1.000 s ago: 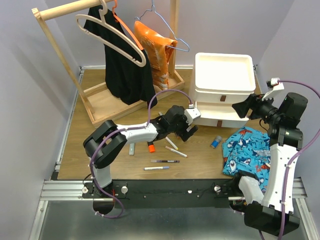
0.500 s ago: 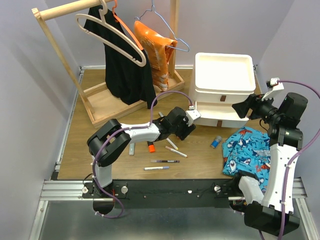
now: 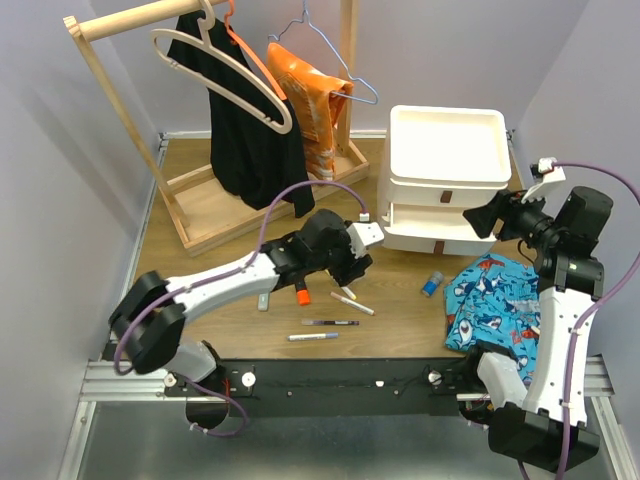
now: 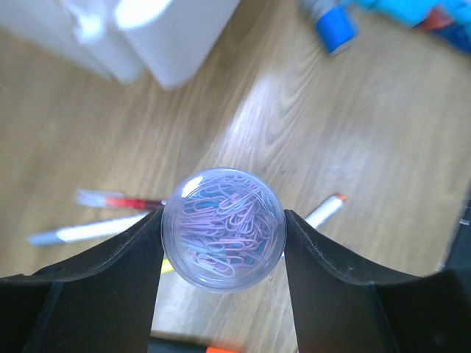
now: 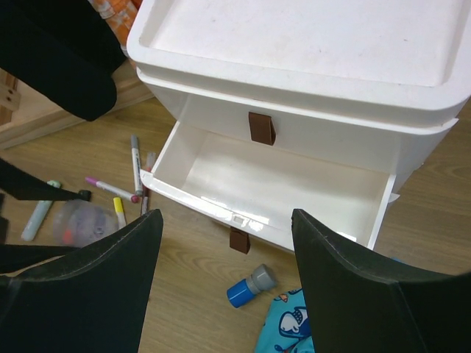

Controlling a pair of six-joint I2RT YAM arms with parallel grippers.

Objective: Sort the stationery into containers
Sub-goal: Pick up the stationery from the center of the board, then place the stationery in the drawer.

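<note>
Pinching a clear pot point(image 4: 223, 229) full of paper clips, the left pincer point(image 4: 223, 239) has a dark finger point(image 4: 110, 283) pressed against each side of the round wall. The pot sits just in front of the left corner of the white drawer unit point(image 3: 445, 150), close to it but not touching. Several pens point(image 3: 330, 322) and an orange highlighter point(image 3: 300, 294) lie on the wooden surface point(image 3: 400, 320) under and around the pot, all to the left of the unit.

The unit's lower drawer point(image 5: 294, 187) is pulled out toward the arms, and its white inside shows in the right wrist view. A brown pull tab point(image 5: 238, 240) hangs from the drawer's front lip, and another marks the closed tier above. The shallow tray top of the unit faces upward.

The right pincer point(image 5: 227, 220) hovers at the unit's right front, aimed at the open drawer. Its two fingers are spread wide, with nothing between them.

A small blue piece point(image 3: 432, 284) with a grey cap lies on the surface just in front of the open drawer. The shark-print cloth point(image 3: 495, 300) is crumpled in front of the unit's right corner, right beside the blue piece. A wooden clothes rack point(image 3: 190, 215) hung with garments stands just to the unit's left.
</note>
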